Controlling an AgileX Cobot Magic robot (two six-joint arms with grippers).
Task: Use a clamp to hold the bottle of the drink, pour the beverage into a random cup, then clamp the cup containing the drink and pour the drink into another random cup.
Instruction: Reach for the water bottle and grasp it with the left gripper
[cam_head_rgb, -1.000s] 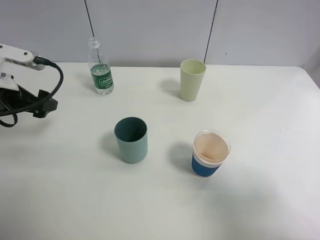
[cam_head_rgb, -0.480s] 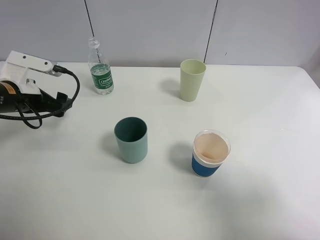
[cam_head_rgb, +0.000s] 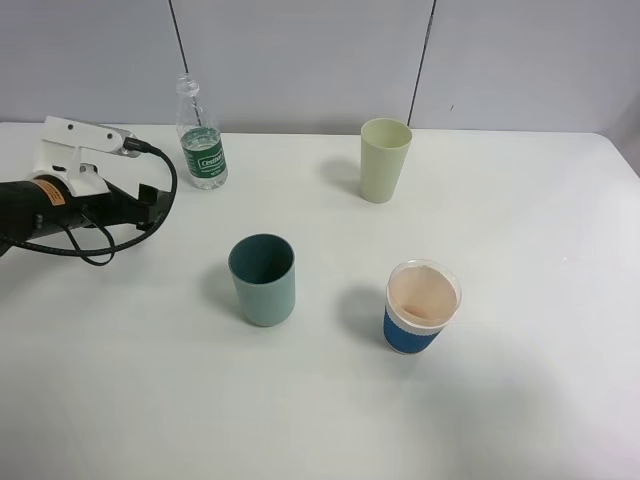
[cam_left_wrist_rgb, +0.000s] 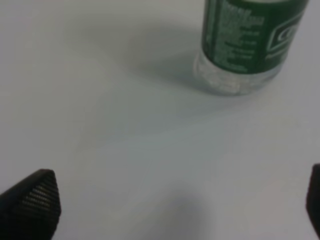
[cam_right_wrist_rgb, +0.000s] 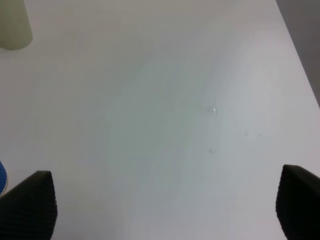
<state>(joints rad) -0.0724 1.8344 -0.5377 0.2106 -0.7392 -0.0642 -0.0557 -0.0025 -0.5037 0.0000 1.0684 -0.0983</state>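
**Overhead and wrist views, white bench (cam_head_rgb: 540, 400).** The bottle of the drink (cam_head_rgb: 202, 140) stands upright close to the far edge of the bench, toward the far-left corner. Its dark green label faces the camera and its clear neck is uppermost. The pale yellow-green tumbler (cam_head_rgb: 384, 160) stands upright by the same far edge, near the middle of it and well apart from the bottle. The squat teal cup (cam_head_rgb: 263, 280) stands upright in mid-bench, nearer the left edge than the right. The blue-sleeved paper cup (cam_head_rgb: 422, 307) stands beside the teal cup on the side toward the right edge, the two apart.

The left arm (cam_head_rgb: 60, 200) reaches in low over the left edge, its black cable looping beside it, and points toward the bottle. The left gripper (cam_left_wrist_rgb: 172, 205) has its jaws wide, with one ribbed fingertip (cam_left_wrist_rgb: 30, 200) at each side of the wrist view and only bare bench between them. The base of the bottle lies ahead of the jaws, near them but untouched.

The right gripper (cam_right_wrist_rgb: 162, 205), shown only in its wrist view, also has its jaws well apart and holds nothing. The foot of the tumbler lies far ahead of it.
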